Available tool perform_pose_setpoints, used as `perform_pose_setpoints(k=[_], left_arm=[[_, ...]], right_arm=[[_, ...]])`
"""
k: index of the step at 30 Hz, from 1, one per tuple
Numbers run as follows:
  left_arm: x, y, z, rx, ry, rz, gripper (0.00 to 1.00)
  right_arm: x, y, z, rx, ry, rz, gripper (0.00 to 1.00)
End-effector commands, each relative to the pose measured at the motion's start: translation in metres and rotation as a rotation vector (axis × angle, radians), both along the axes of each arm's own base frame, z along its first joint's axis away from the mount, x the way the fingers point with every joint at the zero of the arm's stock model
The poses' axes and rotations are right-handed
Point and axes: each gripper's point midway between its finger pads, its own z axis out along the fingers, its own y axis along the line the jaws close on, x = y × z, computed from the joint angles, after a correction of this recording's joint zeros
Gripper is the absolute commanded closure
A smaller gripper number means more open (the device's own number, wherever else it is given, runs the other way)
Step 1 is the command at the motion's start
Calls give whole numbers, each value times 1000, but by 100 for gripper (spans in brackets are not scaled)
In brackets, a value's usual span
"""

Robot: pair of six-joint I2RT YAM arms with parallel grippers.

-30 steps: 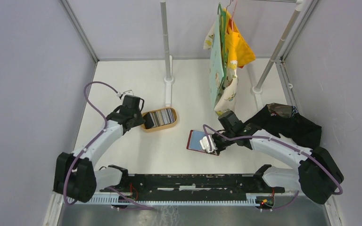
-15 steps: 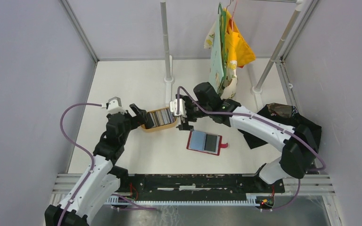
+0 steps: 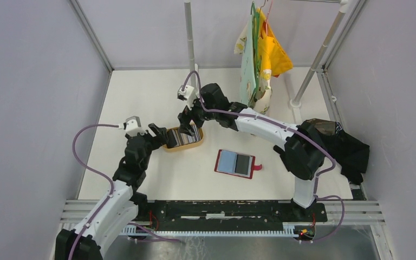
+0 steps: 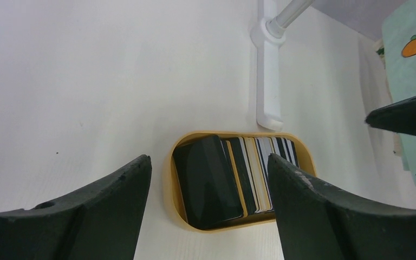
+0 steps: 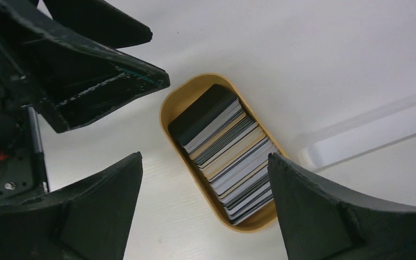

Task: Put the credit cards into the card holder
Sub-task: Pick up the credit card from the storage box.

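The left hand (image 4: 207, 161) and right hand (image 5: 205, 157) spread apart, empty; credit cards (image 5: 233, 162) overlap, mostly edges showing.

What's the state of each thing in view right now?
left gripper: open, empty, at one end of the tray.
right gripper: open, empty, above the cards.
credit cards: stacked on edge in the tray, none gripped.
tray: upright, filled with cards.
card holder: unfolded flat, lining up, apart from the tray.
clothes: hanging.
black cloth: crumpled at the right side.
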Motion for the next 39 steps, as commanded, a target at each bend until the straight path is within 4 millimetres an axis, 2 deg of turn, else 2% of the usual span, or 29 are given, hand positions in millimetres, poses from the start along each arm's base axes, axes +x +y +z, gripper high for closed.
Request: perform_pose_setpoints(k=[1,6,10,17,23,27,39], left_arm=[[5,6,31,13,-150,14,16],[9,0,27,24,-132,-15,16],[12,0,24,26,-111,-10,9],[5,5,25,11,-136,15,1],[4,8,23,8,-127,32,0],[5,9,21,11,-117,38,0],[5,11,20,8,-114,51,0]], right_arm=[[6,7,-2,64,230,-148,9],[16,3,-31,39,329,-273,8],[31,-7,-46,-13,318,-385,9],[31,-19,-79,-39,407,-473,13],[38,-17,-89,-36,457,-496,16],[43,-23,-97,-54,465,-548,16],[41,-23,-112,-70,566,-668,17]])
